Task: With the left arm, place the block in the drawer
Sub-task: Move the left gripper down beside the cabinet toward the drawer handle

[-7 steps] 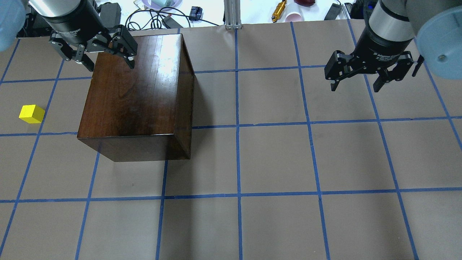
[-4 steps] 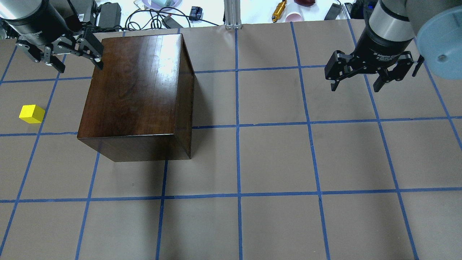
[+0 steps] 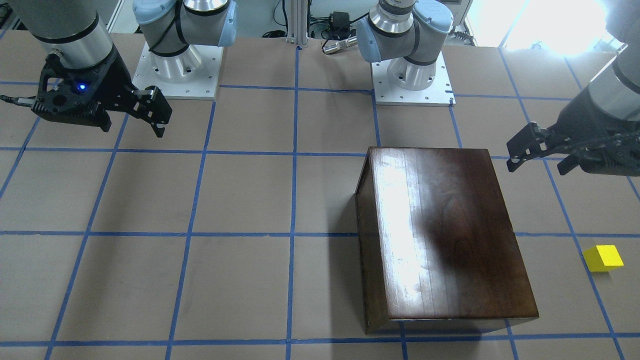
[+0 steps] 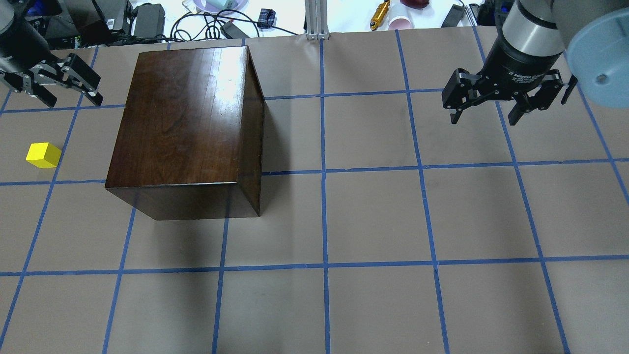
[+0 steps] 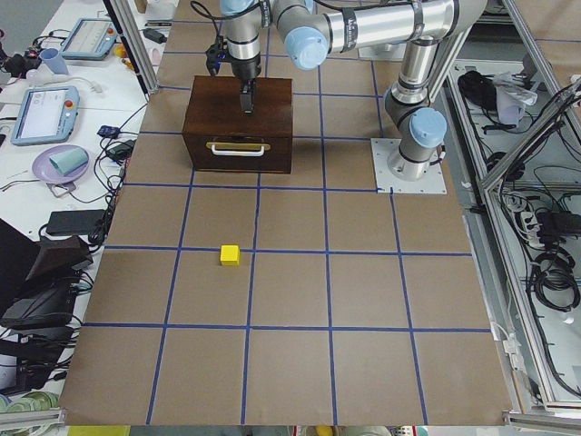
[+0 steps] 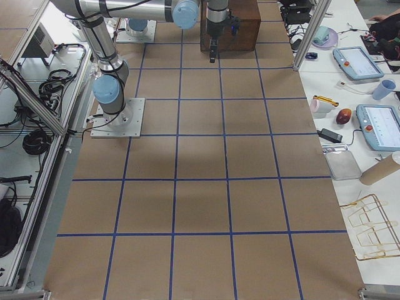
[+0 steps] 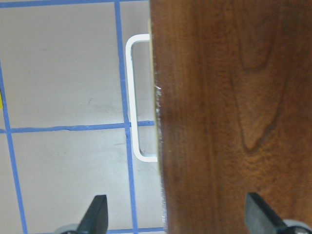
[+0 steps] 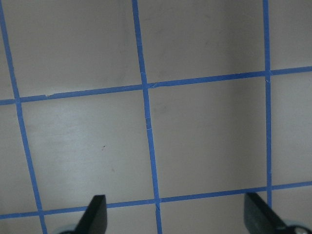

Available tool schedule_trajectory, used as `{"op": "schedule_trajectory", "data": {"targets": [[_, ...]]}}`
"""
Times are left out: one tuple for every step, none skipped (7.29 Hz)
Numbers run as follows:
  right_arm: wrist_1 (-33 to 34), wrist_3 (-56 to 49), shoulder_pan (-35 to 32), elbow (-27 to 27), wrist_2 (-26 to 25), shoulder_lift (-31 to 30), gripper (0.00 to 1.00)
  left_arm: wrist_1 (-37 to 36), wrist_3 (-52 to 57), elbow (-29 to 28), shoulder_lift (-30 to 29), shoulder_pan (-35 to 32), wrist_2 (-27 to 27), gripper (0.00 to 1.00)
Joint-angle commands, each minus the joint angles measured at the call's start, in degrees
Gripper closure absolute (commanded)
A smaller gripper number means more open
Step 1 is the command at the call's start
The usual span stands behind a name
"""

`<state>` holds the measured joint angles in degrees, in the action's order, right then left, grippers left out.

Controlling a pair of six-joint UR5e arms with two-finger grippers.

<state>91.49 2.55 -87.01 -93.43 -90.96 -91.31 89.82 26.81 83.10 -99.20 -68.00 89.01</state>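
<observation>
The yellow block [image 4: 43, 155] lies on the table left of the dark-brown box [image 4: 186, 123]; it also shows in the front view [image 3: 602, 258] and the left exterior view [image 5: 230, 255]. The drawer is shut; its front panel with a white handle [image 5: 238, 150] faces the block's side. My left gripper [image 4: 71, 98] is open and empty, in the air just off the box's far left corner. In its wrist view the handle [image 7: 134, 97] lies between the open fingertips [image 7: 95, 217]. My right gripper [image 4: 484, 120] is open and empty over the table at the far right.
The brown table [image 4: 373, 221] carries a blue tape grid. Cables, chargers and small items [image 4: 216, 19] lie beyond the far edge. Both arm bases [image 3: 410, 75] stand at the robot's side.
My left gripper has moved left, from over the box's far left corner to beyond the box's left side. It stays open. The right arm, block and box have not moved.
</observation>
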Motion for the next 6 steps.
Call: {"op": "schedule_trajectory", "data": {"targets": [[0.00,0.00,0.00,0.00,0.00,0.00,0.00,-0.44,6.23,0.04,-2.30,4.79,-0.41,0.00],[0.00,0.00,0.00,0.00,0.00,0.00,0.00,-0.44,6.32,0.04,-3.36,6.72,-4.16,0.00],[0.00,0.00,0.00,0.00,0.00,0.00,0.00,-0.18,6.59,0.04,-4.41,9.18,-6.54,0.00],[0.00,0.00,0.00,0.00,0.00,0.00,0.00,0.00,7.89,0.04,-5.64,10.51,-9.70,0.00],[0.00,0.00,0.00,0.00,0.08,0.00,0.00,0.00,10.43,0.04,-6.96,10.70,-12.08,0.00],[0.00,0.00,0.00,0.00,0.00,0.00,0.00,-0.17,10.54,0.04,-8.01,11.05,-14.80,0.00]]}}
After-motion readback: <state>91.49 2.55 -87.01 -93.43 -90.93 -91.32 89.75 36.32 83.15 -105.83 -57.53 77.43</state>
